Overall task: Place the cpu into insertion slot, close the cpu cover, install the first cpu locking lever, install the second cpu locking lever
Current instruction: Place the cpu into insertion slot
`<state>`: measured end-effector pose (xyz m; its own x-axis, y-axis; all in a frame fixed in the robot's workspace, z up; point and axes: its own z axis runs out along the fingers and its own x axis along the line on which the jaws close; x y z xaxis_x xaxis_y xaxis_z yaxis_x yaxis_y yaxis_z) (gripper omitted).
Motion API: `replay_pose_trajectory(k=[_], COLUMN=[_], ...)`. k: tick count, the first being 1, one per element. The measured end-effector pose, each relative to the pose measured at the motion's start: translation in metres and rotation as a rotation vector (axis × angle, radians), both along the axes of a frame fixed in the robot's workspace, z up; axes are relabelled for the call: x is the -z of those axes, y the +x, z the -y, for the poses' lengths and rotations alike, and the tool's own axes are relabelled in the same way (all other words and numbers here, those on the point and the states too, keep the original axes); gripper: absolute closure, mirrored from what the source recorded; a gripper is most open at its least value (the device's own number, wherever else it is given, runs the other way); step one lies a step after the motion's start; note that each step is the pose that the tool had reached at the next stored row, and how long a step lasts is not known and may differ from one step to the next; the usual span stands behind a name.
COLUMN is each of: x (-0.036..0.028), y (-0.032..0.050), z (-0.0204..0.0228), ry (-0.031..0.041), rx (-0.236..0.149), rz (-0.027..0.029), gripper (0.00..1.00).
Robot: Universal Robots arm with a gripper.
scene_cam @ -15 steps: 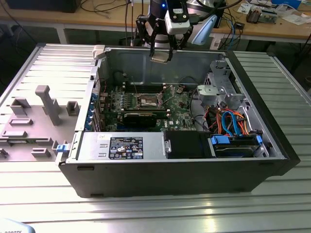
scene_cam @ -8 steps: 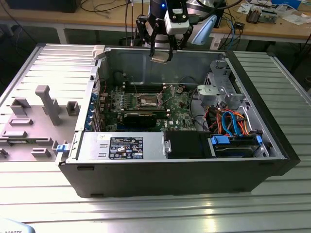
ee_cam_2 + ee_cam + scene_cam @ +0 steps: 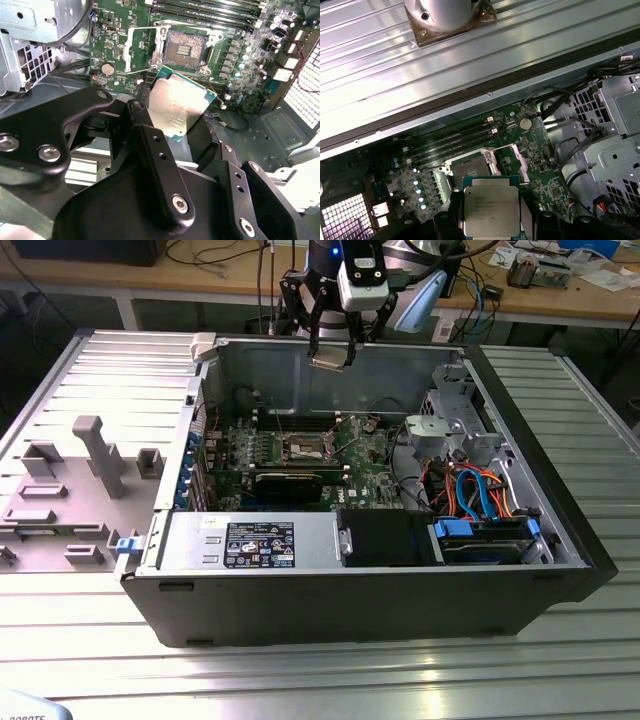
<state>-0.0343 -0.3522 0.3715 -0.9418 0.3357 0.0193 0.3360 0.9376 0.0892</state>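
**Cpu held above the open slot**

The gripper (image 3: 332, 352) hangs over the case (image 3: 380, 605). Its fingers (image 3: 150, 145) are closed on opposite edges of the cpu (image 3: 176, 106), which sits flat between them with its metal top showing. Beyond the fingertips and well apart from them lies the slot (image 3: 184, 48), bare, with the cover (image 3: 128, 50) swung open just beside it.

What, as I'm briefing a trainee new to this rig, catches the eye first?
The silver cpu clamped in the gripper stands out, hanging over the open computer case. Beneath it, on the green board, the insertion slot lies bare with its contacts showing.
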Motion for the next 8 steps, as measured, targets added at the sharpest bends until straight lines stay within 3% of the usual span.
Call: replay_pose_trajectory(k=[8], x=[0.0002], y=[-0.0001], z=[0.0], ry=[0.0], rx=[0.017], rz=[0.0], gripper=[0.46])
